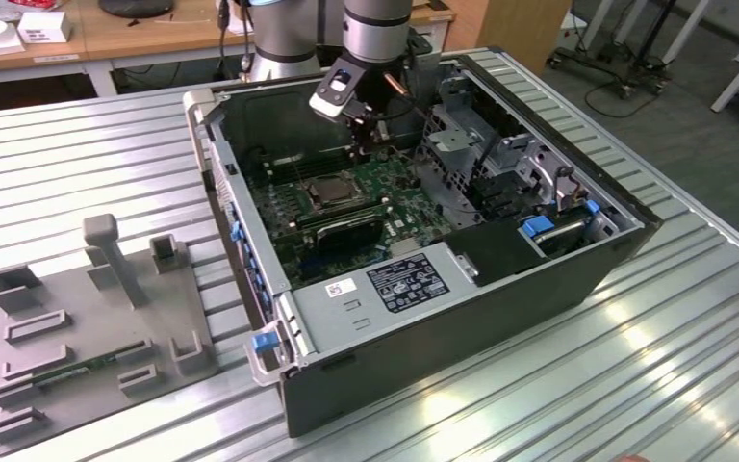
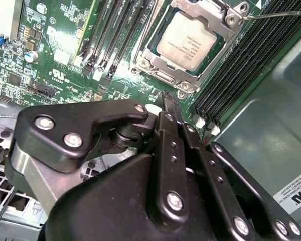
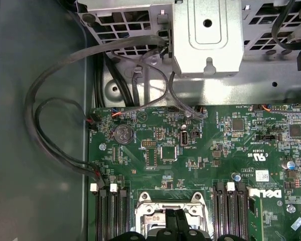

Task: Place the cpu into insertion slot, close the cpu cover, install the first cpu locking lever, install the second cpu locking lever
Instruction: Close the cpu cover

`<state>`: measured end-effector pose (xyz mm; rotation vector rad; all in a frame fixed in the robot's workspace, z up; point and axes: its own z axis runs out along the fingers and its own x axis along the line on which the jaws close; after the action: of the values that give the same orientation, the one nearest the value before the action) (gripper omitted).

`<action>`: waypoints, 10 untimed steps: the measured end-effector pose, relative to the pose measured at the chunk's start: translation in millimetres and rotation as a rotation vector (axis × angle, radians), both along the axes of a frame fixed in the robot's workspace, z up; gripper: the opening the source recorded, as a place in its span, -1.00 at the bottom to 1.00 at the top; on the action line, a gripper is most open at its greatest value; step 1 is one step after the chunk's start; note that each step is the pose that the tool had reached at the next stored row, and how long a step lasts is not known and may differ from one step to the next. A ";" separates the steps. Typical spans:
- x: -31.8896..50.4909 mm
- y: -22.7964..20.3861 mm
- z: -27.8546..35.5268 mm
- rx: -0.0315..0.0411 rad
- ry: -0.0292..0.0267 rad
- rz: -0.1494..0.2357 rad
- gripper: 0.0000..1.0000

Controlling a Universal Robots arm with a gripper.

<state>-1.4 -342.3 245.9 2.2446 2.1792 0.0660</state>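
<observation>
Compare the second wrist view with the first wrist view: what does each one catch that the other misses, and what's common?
Second wrist view: the cpu, silver-grey top up, lying inside the cpu cover, with a thin lever rod running off one corner.

First wrist view: a round coin battery, looping grey cables and a silver metal bracket past the board's edge.

Both: the green motherboard, the black memory slots, the cover's frame, and the gripper, fingers together, close to the socket.
</observation>
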 end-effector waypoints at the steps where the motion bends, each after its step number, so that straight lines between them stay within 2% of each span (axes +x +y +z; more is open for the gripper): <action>1: 0.0 0.0 0.0 -0.0001 0.0003 0.000 -0.79; 10: -0.7 0.0 -0.1 -0.0001 0.0005 0.000 -0.79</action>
<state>-2.1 -342.3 245.8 2.2446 2.1796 0.0654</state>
